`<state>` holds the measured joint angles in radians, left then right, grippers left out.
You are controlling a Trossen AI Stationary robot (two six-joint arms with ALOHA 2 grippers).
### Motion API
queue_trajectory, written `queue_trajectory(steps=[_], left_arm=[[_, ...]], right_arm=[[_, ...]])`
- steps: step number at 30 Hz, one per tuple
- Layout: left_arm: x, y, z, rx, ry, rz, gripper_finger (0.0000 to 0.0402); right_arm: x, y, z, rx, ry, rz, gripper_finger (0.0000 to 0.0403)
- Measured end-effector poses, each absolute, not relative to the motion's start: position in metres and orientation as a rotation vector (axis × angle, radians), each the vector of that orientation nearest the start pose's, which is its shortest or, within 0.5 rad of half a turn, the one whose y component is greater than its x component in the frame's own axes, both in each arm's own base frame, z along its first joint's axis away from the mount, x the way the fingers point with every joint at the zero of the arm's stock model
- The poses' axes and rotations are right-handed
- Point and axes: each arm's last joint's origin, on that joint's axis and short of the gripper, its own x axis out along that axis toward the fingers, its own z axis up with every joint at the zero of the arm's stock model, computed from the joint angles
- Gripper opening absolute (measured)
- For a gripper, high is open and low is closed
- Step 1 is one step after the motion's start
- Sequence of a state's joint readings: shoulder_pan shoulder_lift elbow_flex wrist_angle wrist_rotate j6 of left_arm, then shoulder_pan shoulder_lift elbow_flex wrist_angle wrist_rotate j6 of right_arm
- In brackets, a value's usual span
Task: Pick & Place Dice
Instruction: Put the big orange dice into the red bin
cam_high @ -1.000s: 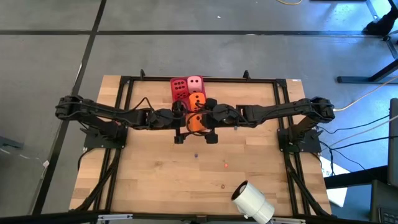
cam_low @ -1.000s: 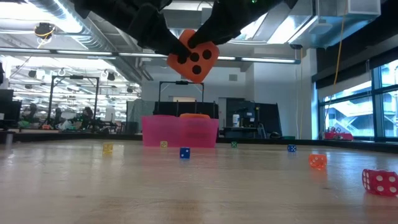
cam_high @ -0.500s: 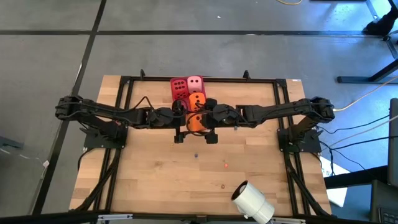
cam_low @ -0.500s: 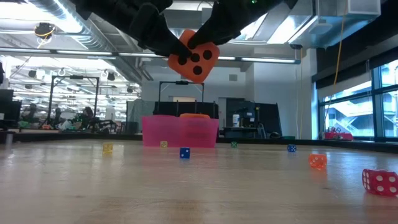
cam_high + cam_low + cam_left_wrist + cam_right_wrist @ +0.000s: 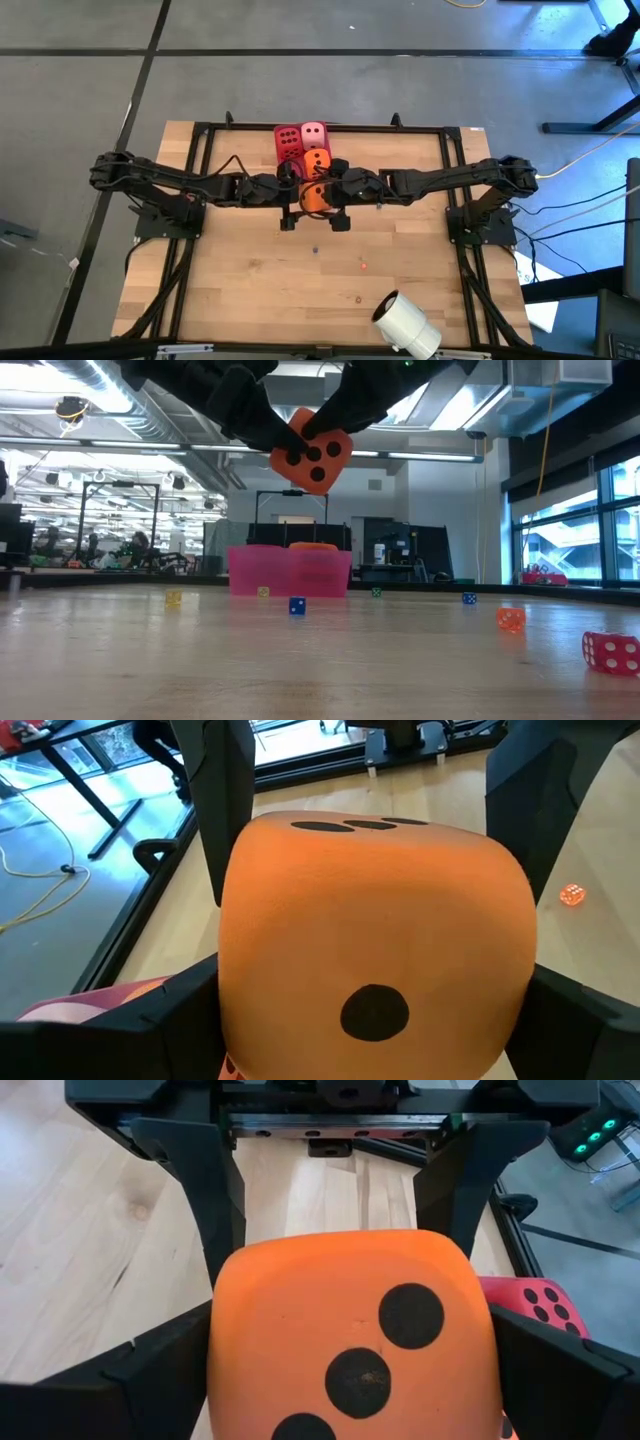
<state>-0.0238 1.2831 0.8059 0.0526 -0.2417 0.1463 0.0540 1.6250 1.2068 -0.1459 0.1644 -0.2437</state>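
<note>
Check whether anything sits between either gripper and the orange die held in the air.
Nothing visible does. The left gripper grips the orange die directly, in the air, and the right gripper sits around the same die with no object between.

Near table half bare (image 5: pixel 260 280); white roll (image 5: pixel 407 325) at near-right corner.

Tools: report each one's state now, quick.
Left tool: closed on the orange die, which is off the table.
Right tool: open around the same orange die, from the opposite side.
</note>
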Motion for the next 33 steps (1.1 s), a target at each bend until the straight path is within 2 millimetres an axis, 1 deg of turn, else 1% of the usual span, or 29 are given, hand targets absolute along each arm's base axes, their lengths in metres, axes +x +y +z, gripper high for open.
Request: queue_trajectory(steps=[7,16,19,27,33], left_arm=[[0.277,0.0,0.256,0.184,0.457,0.186,0.0347],[0.277,0.001,0.256,0.167,0.454,0.201,0.0347],[0.277,0.001,0.256,0.17,0.456,0.216,0.0347],[0.276,0.001,0.254,0.158,0.471,0.216,0.0347],[0.275,0.001,0.253,0.153,0.487,0.219,0.0347]], right_arm=[[0.364,0.015,0.272,-0.296,0.57,-0.038,0.04],[0.365,0.02,0.284,-0.304,0.585,-0.028,0.04],[0.363,0.021,0.287,-0.297,0.612,-0.023,0.04],[0.362,0.024,0.287,-0.279,0.626,-0.023,0.04],[0.356,0.023,0.295,-0.27,0.611,-0.024,0.04]])
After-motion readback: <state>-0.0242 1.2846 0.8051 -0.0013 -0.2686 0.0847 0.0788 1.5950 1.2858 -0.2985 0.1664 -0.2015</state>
